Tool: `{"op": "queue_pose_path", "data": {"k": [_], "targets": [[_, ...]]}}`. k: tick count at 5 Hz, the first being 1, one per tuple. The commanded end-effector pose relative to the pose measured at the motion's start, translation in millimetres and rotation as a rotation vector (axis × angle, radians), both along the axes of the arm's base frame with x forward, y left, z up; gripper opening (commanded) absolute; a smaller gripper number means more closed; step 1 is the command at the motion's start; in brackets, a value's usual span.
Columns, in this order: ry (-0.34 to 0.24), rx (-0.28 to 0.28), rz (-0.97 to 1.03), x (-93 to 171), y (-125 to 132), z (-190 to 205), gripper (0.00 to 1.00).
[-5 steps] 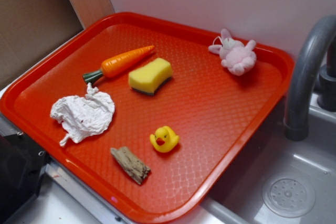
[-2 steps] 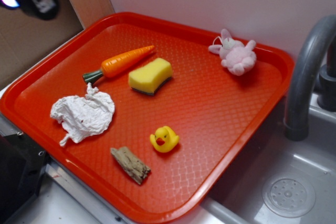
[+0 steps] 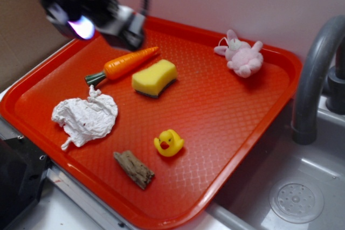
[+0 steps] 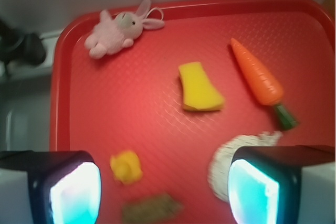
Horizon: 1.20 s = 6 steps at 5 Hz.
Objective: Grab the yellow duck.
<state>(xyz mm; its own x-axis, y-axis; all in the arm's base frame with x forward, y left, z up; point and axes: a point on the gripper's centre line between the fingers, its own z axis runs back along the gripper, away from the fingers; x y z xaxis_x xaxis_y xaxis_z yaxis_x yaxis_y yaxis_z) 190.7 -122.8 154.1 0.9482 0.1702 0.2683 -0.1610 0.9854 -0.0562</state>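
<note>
Red tray point(image 3: 232, 127) beside grey sink point(image 3: 302, 197); yellow duck point(image 3: 168, 143) near front edge; fingers point(image 4: 73, 192) wide, empty.

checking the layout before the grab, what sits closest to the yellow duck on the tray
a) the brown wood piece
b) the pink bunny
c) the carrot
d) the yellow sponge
a: in the exterior view the brown wood piece lies just beside the yellow duck near the tray's front edge, while the pink bunny, the carrot and the yellow sponge all sit farther back.
</note>
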Motion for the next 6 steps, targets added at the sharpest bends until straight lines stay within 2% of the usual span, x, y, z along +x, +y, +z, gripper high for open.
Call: {"op": "queue_pose_path", "data": {"k": [1, 2, 3, 4, 5, 6], "targets": [[0.009, -0.003, 0.213, 13.7, -27.7, -25.6, 1.0], [0.079, -0.085, 0.207, 9.4, -41.6, -41.2, 1.0], [0.169, -0.215, 0.17, 8.1, -49.6, -57.1, 1.0], [0.205, -0.259, 0.127, 11.1, -40.1, -65.3, 1.0], [0.228, -0.221, 0.126, 11.0, -33.2, -75.5, 1.0], [0.278, -0.214, 0.111, 8.9, -32.5, -85.2, 1.0]]}}
